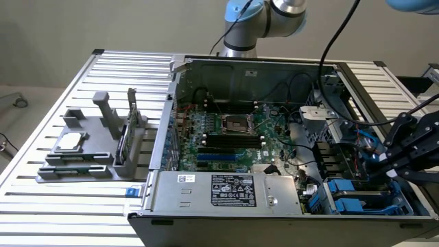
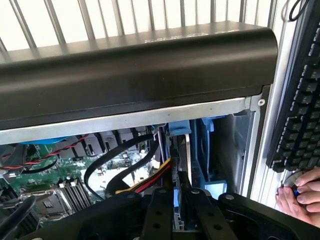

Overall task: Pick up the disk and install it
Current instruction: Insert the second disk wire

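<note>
Deep inside open grey sheet-metal computer case (image 1: 205,67) on ribbed aluminium desk (image 1: 55,134). Black linked-finger gripper (image 2: 181,192) clenched on flat silver metal disk with blue plastic carrier edge (image 2: 184,150), held upright on edge among blue drive bays (image 1: 353,198). Green circuit board (image 1: 233,139) alongside, glossy black cables looping near.

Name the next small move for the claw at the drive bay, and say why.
Probably ease straight down a little further. The claw is shut on the disk, which stands on edge between the blue carrier rails of the bay inside the computer case, seemingly not fully seated.
</note>
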You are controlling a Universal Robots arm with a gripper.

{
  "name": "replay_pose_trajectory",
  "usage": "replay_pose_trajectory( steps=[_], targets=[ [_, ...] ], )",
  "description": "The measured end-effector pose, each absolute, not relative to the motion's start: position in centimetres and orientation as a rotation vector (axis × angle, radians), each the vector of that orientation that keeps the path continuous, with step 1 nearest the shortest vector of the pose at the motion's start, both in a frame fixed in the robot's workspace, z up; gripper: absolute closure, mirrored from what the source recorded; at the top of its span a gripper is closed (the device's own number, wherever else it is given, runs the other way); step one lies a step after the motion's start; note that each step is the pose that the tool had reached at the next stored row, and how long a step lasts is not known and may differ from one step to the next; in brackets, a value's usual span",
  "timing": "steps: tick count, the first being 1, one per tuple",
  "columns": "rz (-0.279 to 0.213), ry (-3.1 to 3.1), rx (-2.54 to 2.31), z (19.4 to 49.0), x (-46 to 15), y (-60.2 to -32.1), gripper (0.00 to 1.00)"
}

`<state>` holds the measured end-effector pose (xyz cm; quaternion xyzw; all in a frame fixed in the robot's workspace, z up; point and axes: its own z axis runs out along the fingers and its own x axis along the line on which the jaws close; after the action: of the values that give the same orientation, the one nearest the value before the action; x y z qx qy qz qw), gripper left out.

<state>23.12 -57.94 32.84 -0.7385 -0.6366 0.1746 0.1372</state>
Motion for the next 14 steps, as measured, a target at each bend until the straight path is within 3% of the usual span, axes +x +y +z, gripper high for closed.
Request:
replay_pose_trajectory(
  steps=[14],
  targets=[
    [0.551,-1.817,-2.107,32.42,23.86,-58.18,0.84]
  ],
)
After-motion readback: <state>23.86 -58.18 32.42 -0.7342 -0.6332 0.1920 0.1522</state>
